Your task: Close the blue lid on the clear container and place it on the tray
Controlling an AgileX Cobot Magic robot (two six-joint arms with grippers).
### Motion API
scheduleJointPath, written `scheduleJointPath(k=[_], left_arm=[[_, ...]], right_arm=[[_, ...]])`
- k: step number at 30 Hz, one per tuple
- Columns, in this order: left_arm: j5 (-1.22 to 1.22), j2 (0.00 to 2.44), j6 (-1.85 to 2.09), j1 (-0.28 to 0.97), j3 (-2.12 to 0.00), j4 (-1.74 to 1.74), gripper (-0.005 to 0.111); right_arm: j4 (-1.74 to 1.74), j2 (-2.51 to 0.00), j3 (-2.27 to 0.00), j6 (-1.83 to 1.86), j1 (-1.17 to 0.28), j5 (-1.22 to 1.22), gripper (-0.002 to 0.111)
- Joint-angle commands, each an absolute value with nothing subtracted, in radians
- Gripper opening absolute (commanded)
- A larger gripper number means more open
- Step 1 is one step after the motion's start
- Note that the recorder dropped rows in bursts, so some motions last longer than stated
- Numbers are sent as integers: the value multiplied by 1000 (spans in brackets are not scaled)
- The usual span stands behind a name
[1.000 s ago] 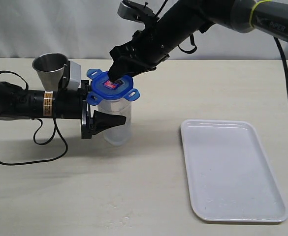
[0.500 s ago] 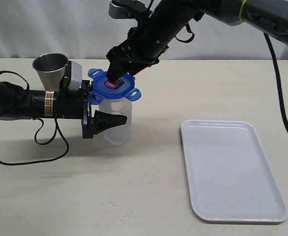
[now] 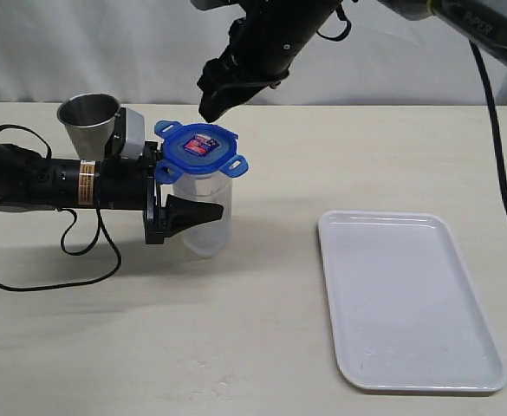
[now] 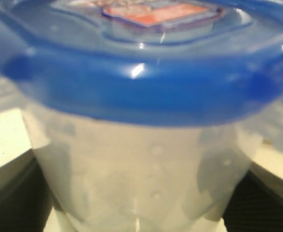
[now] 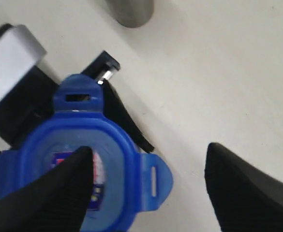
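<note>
Tabletop: blue lid [image 3: 200, 150] under right hand [image 3: 211, 102]

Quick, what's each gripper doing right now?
Left gripper: closed around the clear container.
Right gripper: open, empty, above the blue lid.

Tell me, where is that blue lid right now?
In the exterior view the blue lid sits on top of the clear container at left, below the raised right gripper.
</note>
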State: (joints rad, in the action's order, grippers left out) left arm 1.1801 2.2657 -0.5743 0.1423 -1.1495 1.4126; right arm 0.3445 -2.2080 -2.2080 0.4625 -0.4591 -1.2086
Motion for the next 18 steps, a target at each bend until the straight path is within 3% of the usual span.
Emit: scheduleJointPath(k=[1, 8, 18], left_arm=[[1047, 2275, -576, 138, -1141, 1437, 0], [1047, 2275, -576, 138, -1141, 1437, 0], [1047, 2275, -576, 138, -1141, 1430, 0]], right_arm=[[371, -2164, -2213, 483, -534, -1221, 63], [-28, -2163, -2124, 348, -715, -1221, 63], [-77, -2166, -2034, 313, -752, -1221, 63]])
